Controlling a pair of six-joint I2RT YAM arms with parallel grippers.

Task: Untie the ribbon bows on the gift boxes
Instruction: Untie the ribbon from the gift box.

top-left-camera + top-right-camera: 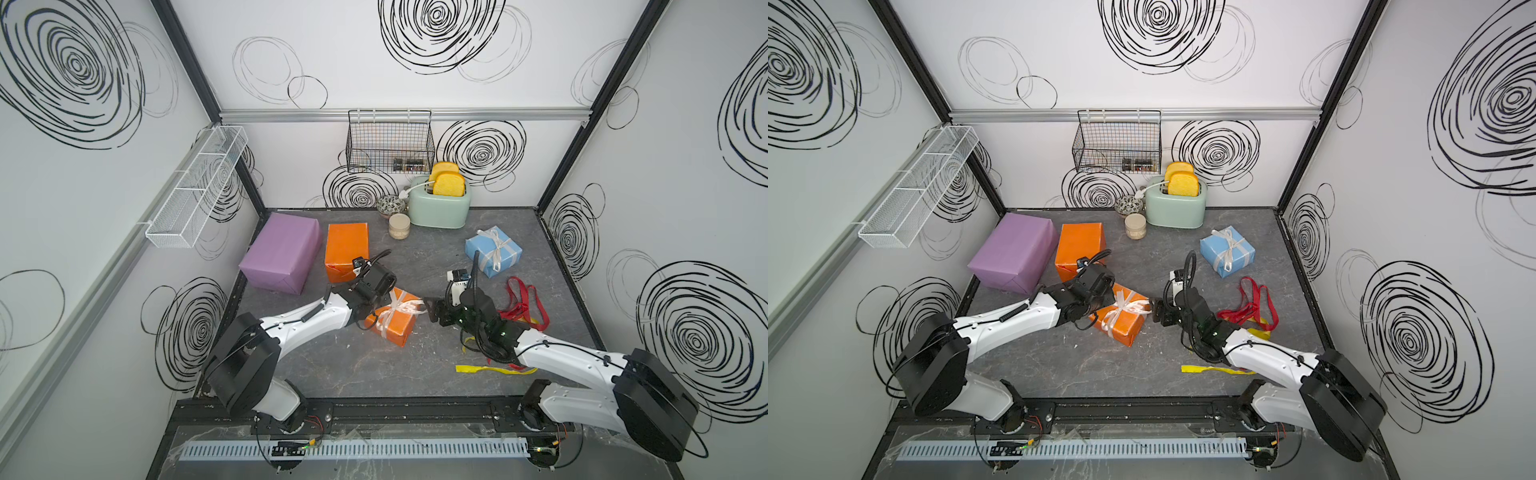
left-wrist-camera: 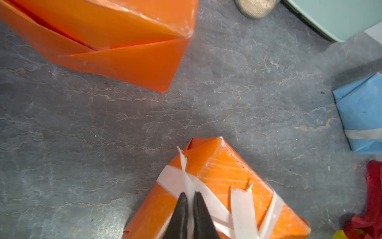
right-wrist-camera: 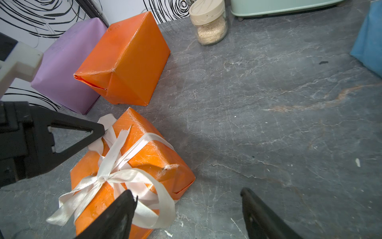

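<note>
The small orange cube gift box (image 1: 392, 322) (image 1: 1121, 322) sits mid-table with a white ribbon bow (image 3: 115, 171) tied on top. My left gripper (image 2: 191, 195) (image 1: 379, 305) is shut on one tail of that white ribbon (image 2: 187, 178) at the box's top edge. My right gripper (image 3: 188, 194) (image 1: 430, 307) stands open beside the box's other side, one finger (image 3: 122, 209) against a bow loop. The blue gift box (image 1: 493, 251) at the back right carries a tied white bow (image 1: 492, 243). The lilac box (image 1: 282, 251) and the medium orange box (image 1: 347, 249) carry no ribbon.
A loose red ribbon (image 1: 523, 303) and a loose yellow ribbon (image 1: 490, 369) lie on the table near my right arm. At the back stand a mint toaster (image 1: 440, 203), a jar (image 1: 399, 226) and a bowl (image 1: 390, 204). A wire basket (image 1: 390, 141) hangs on the wall.
</note>
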